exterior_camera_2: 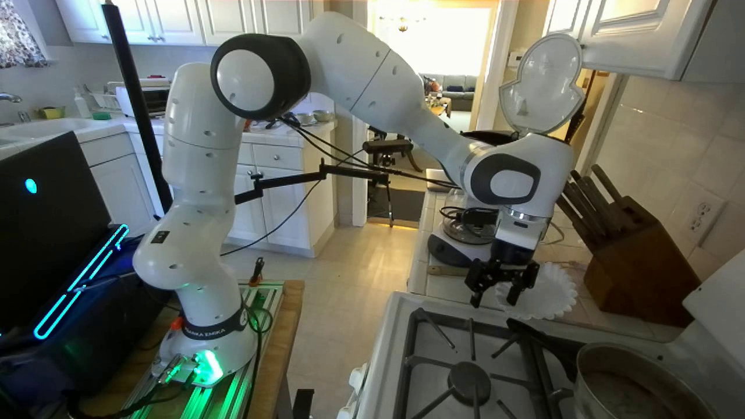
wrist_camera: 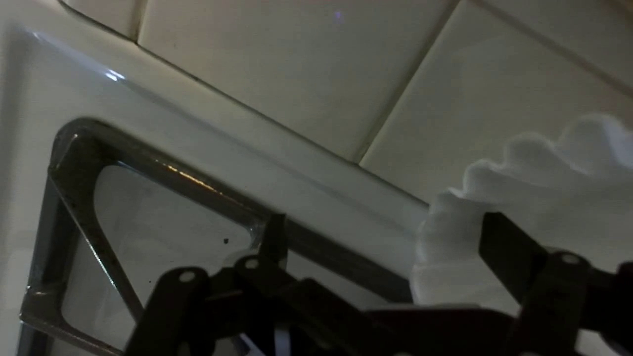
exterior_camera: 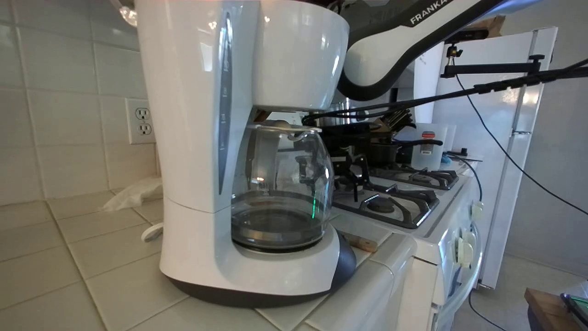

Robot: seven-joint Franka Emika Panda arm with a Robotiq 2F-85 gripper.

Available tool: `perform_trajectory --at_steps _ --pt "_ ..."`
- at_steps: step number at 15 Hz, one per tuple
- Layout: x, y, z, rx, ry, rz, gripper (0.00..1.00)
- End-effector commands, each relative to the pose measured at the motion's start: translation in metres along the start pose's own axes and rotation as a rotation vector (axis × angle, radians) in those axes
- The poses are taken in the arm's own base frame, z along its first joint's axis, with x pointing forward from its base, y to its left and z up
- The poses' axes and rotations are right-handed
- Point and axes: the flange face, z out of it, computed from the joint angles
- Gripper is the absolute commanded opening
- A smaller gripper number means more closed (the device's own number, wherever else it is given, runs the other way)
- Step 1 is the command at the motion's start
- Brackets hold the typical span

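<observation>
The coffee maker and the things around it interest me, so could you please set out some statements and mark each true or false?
1. The lid of the coffee maker stands raised. True.
2. The tool is nearer to the ruffled white filter than to the brown-handled knife block. True.
3. The tool's jaws are shut together. False: they stand apart.
4. The glass carafe sits in the coffee maker. True.
5. The brown-handled knife block stands on the stove. False: it stands on the counter.
</observation>
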Motion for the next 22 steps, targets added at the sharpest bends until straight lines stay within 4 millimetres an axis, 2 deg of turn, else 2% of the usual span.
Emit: perform_trajectory --at_steps 1,6,11,16,22 --pt "-0.005 0.000 -0.015 0.040 -0.018 -0.013 1.00" --pt "-0.001 -0.010 -0.025 0.162 -0.022 -0.011 1.00" --pt "0.011 -0.019 -0.016 0.223 -0.012 0.002 1.00" --pt "0.018 -0.020 0.000 0.188 -0.009 0.015 1.00" --pt "0.012 -0.016 0.010 0.067 -0.041 -0.008 1.00"
